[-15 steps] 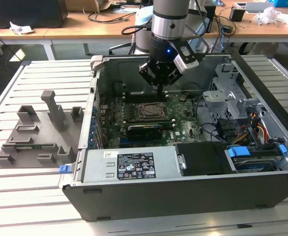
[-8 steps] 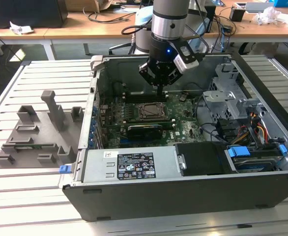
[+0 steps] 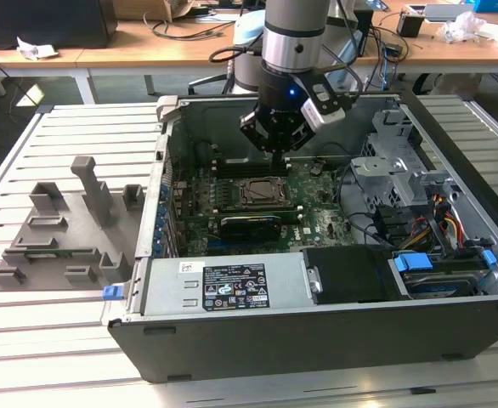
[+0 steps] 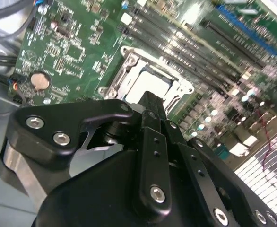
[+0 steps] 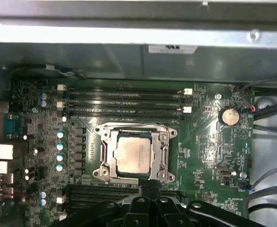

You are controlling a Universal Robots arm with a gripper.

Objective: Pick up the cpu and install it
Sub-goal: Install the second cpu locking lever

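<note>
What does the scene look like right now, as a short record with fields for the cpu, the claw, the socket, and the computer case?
cpu: silver-grey square, lying flat inside the socket frame on the green motherboard
socket: metal frame around the cpu; in the exterior view it sits below the claw
claw: above the motherboard, over the socket area, not touching the cpu
case: open computer case on a slatted table
holder tray: grey plastic tray at the exterior view's left, outside the case

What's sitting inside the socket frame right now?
The cpu lies flat inside the socket frame, metal top showing. The contacts beneath it are covered. The gripper hovers over the frame's edge.
</note>
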